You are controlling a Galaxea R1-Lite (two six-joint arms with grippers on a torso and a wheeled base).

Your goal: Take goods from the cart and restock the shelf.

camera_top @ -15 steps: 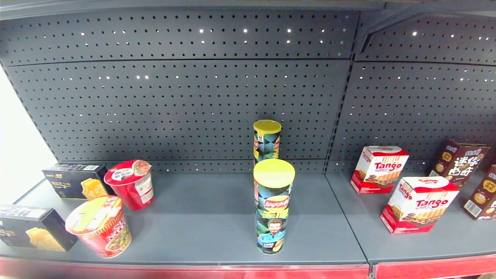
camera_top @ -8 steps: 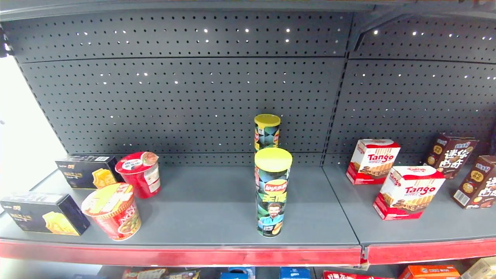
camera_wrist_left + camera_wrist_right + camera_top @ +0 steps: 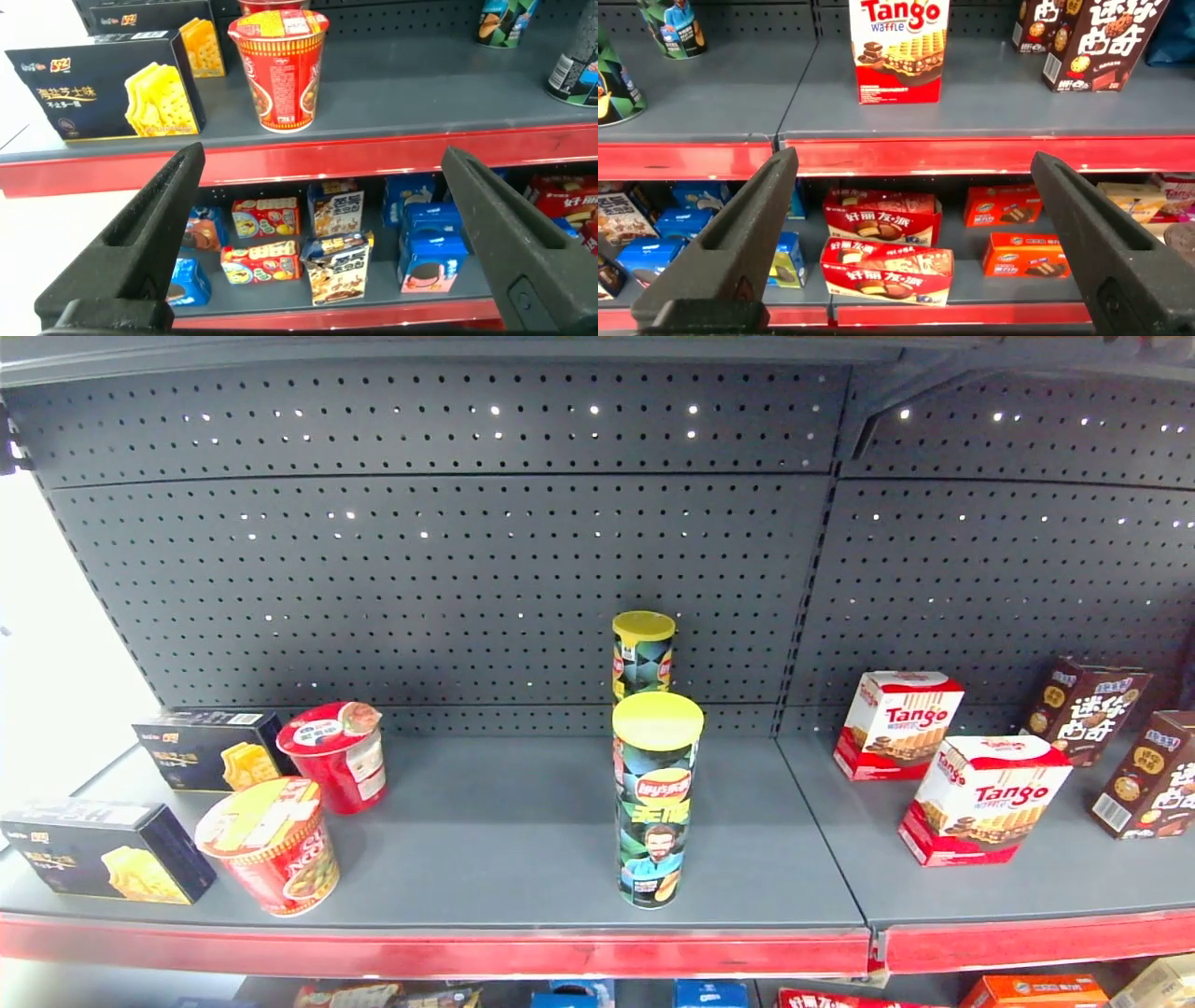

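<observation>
Two bays of a dark grey metal shelf (image 3: 523, 840) with a red front edge span the head view, backed by a perforated grey back panel (image 3: 420, 579). A lower tier (image 3: 971, 280) beneath it holds red and orange boxes on the right side and blue packets on the left.

In front of the red edge, the left gripper (image 3: 322, 157) has its black fingers spread wide with nothing between them, facing the shelf's left end. The right gripper (image 3: 915, 159) is likewise wide apart and empty, facing the seam between the bays.

On the left bay two black rectangular cartons stand, one at the front corner (image 3: 107, 851) and one near the panel (image 3: 210, 749). On the right bay are two red-and-white wafer boxes, front (image 3: 985, 812) and rear (image 3: 898, 723), with two brown biscuit boxes (image 3: 1088, 709) (image 3: 1153, 775) beyond them (the front one partly cut off at the edge).

Two tall yellow-lidded chip cans stand upright in a line, one near the shelf front (image 3: 655, 812) and one against the panel (image 3: 642, 653). Two red noodle cups sit just beside the black cartons, front (image 3: 271, 859) and rear (image 3: 336, 756).
</observation>
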